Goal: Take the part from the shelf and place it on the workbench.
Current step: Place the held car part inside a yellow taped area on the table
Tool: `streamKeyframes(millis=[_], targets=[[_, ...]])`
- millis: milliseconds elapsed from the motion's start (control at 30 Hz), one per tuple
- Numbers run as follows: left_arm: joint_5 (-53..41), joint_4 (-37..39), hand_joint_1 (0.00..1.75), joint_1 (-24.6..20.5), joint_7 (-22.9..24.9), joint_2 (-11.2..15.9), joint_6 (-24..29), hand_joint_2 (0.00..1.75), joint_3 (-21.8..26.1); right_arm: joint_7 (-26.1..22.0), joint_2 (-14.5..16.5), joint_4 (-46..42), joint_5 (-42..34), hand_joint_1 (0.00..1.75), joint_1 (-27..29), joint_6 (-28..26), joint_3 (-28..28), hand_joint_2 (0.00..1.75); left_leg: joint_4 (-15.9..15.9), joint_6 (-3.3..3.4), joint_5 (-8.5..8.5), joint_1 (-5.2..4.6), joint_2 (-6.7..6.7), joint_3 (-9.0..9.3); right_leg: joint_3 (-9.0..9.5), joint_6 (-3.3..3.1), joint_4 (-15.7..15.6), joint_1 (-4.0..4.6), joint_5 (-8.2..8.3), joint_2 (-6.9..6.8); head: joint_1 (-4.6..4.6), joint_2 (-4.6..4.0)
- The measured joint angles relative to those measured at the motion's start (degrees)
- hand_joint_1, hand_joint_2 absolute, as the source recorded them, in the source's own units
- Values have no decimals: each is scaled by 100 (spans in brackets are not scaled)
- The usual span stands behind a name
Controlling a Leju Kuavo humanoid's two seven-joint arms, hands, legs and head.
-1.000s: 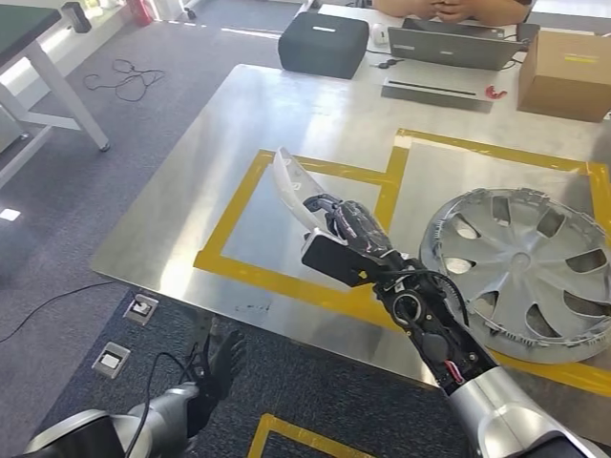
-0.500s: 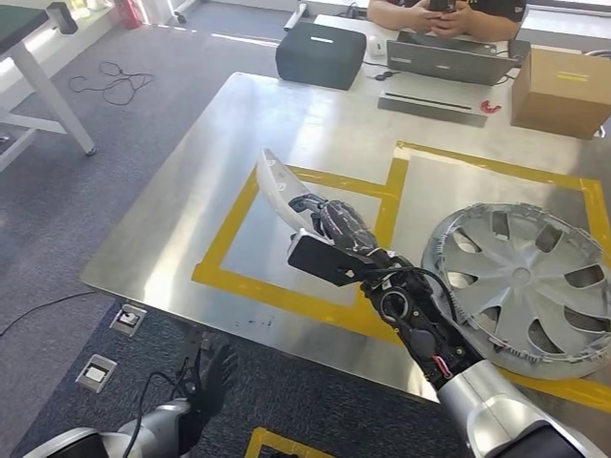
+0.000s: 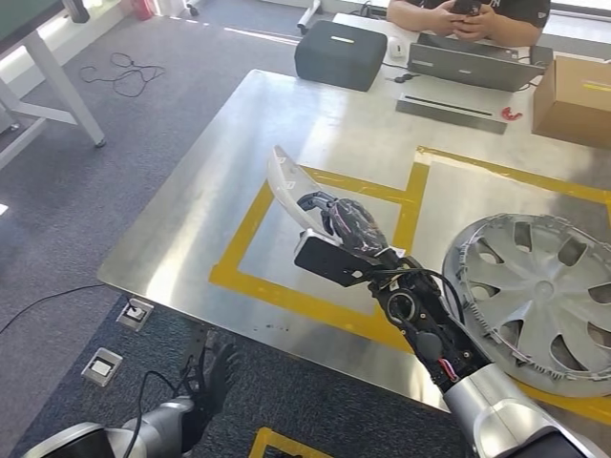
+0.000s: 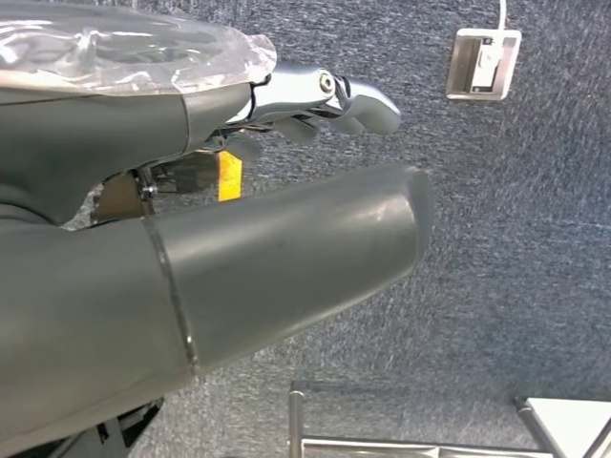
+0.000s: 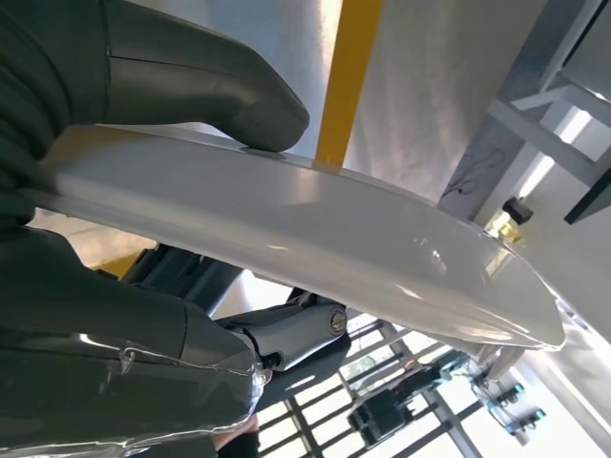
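My right hand (image 3: 345, 227) grips a curved white plastic part (image 3: 288, 183) and holds it above the steel workbench (image 3: 216, 181), over the left yellow-taped square (image 3: 238, 277). The right wrist view shows the same part (image 5: 303, 239) as a long pale blade pinched between the thumb (image 5: 201, 81) and the darker fingers (image 5: 130, 353). My left hand (image 3: 210, 380) hangs low over the carpet in front of the bench, fingers apart and empty, as the left wrist view (image 4: 274, 267) confirms.
A silver wheel cover (image 3: 540, 296) lies in the right taped square. At the bench's far edge are a dark case (image 3: 341, 53), a laptop (image 3: 475, 65), a cardboard box (image 3: 582, 97) and a seated person (image 3: 468, 11). Floor sockets (image 3: 136, 312) and cables (image 3: 122, 74) lie on the carpet.
The camera has shifted, so the whole scene slid sideways. My right hand still holds the part over the left square at about the same height. The left hand stays low.
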Motion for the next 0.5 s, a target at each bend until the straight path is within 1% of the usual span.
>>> streamKeyframes(millis=[33, 67, 233, 500], targets=[[1, 0, 0, -3, 0, 2, 2, 0, 0, 1, -1, 0, 8, 175, 0, -5, 1, 175, 0, 2, 1, 2, 0, 1, 2, 35, -6, -1, 2, 0, -1, 0], [1, 0, 0, -6, 0, 4, 4, 0, 0, 1, -1, 0, 16, 175, 0, -9, 2, 175, -1, 4, 3, 5, 0, 2, 3, 41, -7, 1, 2, 0, -1, 0], [5, 0, 0, -10, -2, 8, 6, 0, -1, 38, 3, 5, 200, 175, -3, -55, 14, 175, -8, -1, 12, 23, 0, 8, 7, 40, -4, 20, 2, 0, -2, 0], [4, 0, 0, -11, -5, 7, 13, 0, -3, 66, 43, 59, 384, 175, -18, -59, 61, 175, -14, -5, 15, 31, 0, 11, 7, 35, -3, 26, 0, 0, -2, 0]])
